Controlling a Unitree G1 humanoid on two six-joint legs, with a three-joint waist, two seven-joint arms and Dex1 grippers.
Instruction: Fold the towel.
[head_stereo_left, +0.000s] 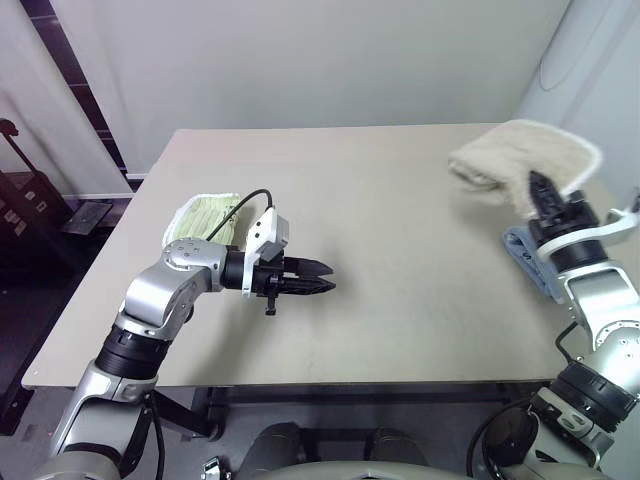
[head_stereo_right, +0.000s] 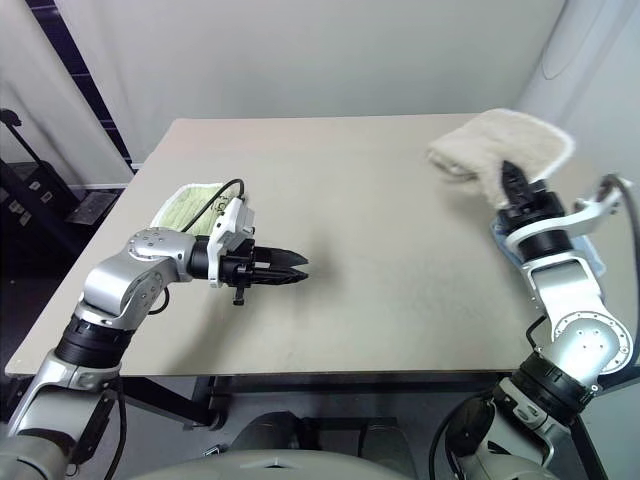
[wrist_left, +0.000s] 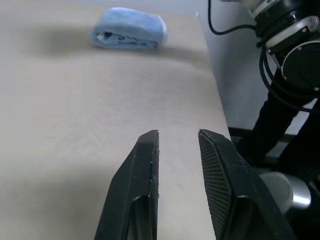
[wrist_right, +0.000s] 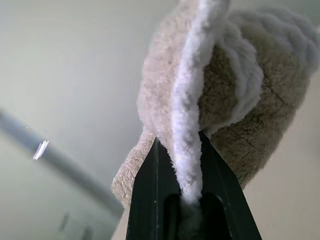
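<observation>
The right pincer (head_stereo_right: 512, 178) is clamped on the white-edged hem of the towel (head_stereo_left: 520, 160), holding it bunched in the air over the surface's (head_stereo_left: 400, 290) right edge. The left pincer (head_stereo_left: 318, 281), slightly parted and empty, hovers mid-surface, pointing toward the towel but well apart from it.
</observation>
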